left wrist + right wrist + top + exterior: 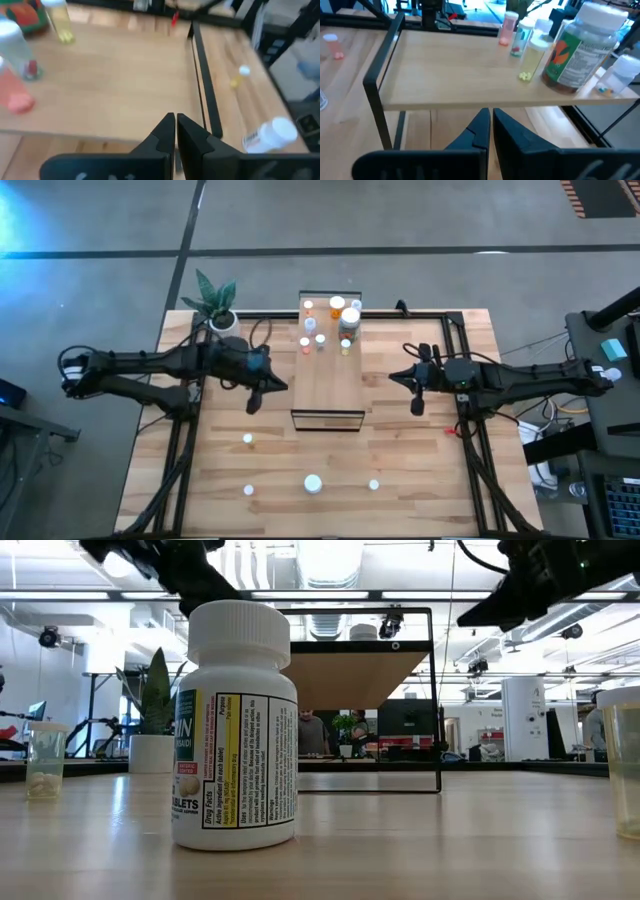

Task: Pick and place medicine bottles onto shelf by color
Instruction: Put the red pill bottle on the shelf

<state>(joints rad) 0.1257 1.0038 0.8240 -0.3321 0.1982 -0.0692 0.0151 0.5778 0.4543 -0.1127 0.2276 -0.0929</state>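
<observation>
While several medicine bottles (337,317) stand grouped at the far end of the shelf (328,385), the near half of its light wood top lies bare. That group holds a wide jar with a white cap (350,317), an orange-bodied bottle (309,307), a pink one (508,27), a pale yellow one (534,56) and a few small clear ones. In the right wrist view the wide jar (584,47) shows a green and orange label and stands just beside the pale yellow bottle.

On the tabletop (420,480) in front of the shelf, four more bottles stand well apart: a small one (248,440) near the shelf's left front corner, another (249,490) near the table's front edge, a larger white-capped bottle (313,483) toward the middle and a small one (374,485) to its right. The low view has the white bottle (235,730) upright and close, with a clear bottle (46,760) holding pale pills off to one side.

The left gripper (253,404) hangs over the table just left of the shelf, its fingers (162,134) pressed together on nothing. The right gripper (417,406) hangs just right of the shelf, fingers (480,127) likewise closed and empty.

A potted plant (217,302) sits at the table's far left corner.
</observation>
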